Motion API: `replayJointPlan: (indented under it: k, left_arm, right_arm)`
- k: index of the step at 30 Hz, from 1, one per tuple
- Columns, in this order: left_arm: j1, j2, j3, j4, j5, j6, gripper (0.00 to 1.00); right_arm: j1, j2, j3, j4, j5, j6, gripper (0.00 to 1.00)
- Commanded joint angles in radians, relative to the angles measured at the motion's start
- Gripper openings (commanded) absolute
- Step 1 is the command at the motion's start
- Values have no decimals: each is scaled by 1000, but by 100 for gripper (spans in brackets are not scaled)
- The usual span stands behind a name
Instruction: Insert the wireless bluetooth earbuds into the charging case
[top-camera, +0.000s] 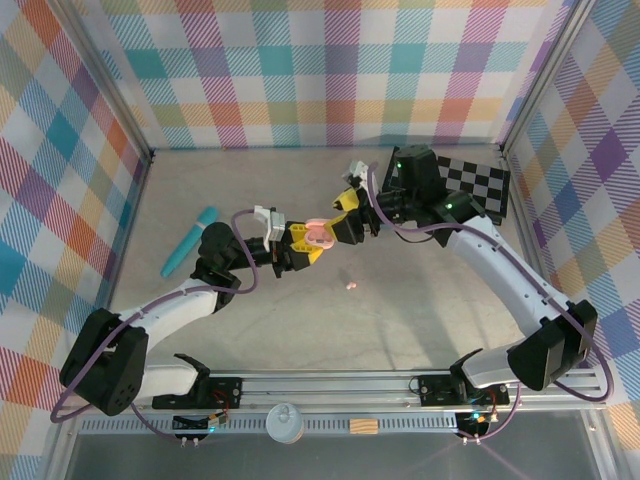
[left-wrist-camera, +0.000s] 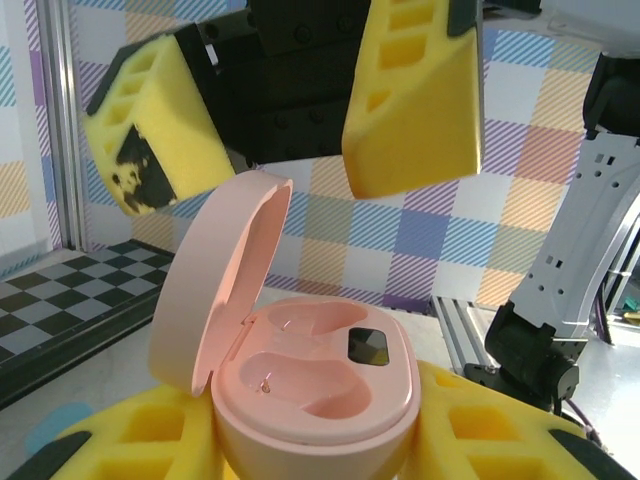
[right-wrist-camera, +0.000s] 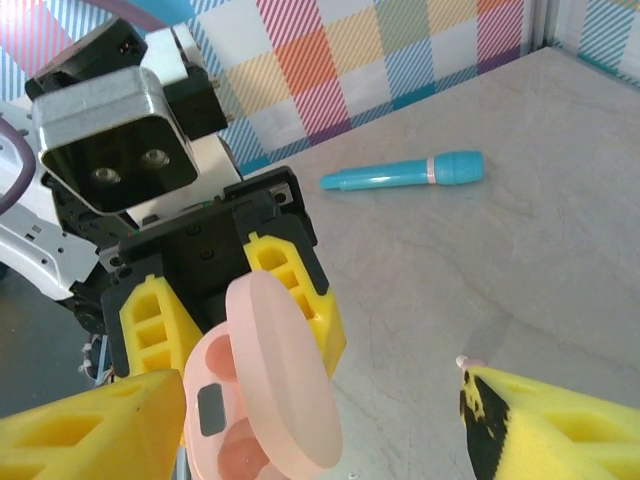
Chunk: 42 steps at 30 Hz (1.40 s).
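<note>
i have the case (left-wrist-camera: 320, 385) clamped in my left gripper (top-camera: 308, 243), held up off the table (top-camera: 430, 320) with its lid (left-wrist-camera: 215, 285) swung up and standing open. my right gripper (top-camera: 347, 215) hangs just above and beside the case, fingers spread wide with nothing between them.

both wells in the case look empty from the left wrist: smooth pink hollows, a small dark window on the inner face, no bud seated in either. so i judge the inserting itself is not yet done; the case is presented and ready, but there is nothing in my right fingers to put in.

one small pink earbud (top-camera: 351, 286) lies on the table, a little nearer my bases than the case and apart from both grippers. i can't make out a second one for sure. the teal tube (top-camera: 188, 243) lies well off to the left and has no part in this.

next, as i see it, my right gripper must close on the case and take it over from my left. the bud is tiny against my foam fingers, so the pick needs care, and my left has to hold the case steady until my right has gripped it.
</note>
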Motion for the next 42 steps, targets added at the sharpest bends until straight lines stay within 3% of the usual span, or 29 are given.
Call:
replayJointPlan:
  k: [1, 6, 9, 14, 22, 29, 33, 42]
  left_arm:
    - [5, 15, 25, 74, 33, -32, 34]
    - [6, 20, 22, 89, 28, -39, 34]
    - [7, 21, 19, 92, 31, -39, 34]
    - [7, 19, 19, 95, 45, -50, 34]
    - [8, 18, 26, 95, 37, -58, 34]
    - [8, 14, 20, 71, 12, -53, 45]
    - [9, 15, 16, 67, -4, -55, 59]
    - [8, 21, 27, 61, -30, -61, 78]
  right_arm:
    - [19, -27, -27, 9, -10, -75, 71]
    - [30, -17, -30, 21, 41, -100, 67]
    - [29, -5, -27, 32, 54, -84, 60]
    - [30, 8, -23, 46, 29, -75, 28]
    - [33, 4, -29, 33, -9, -115, 1]
    - [38, -27, -47, 70, 13, -104, 0]
    - [42, -67, -80, 127, 94, -92, 0]
    - [70, -113, -118, 185, 216, -127, 0]
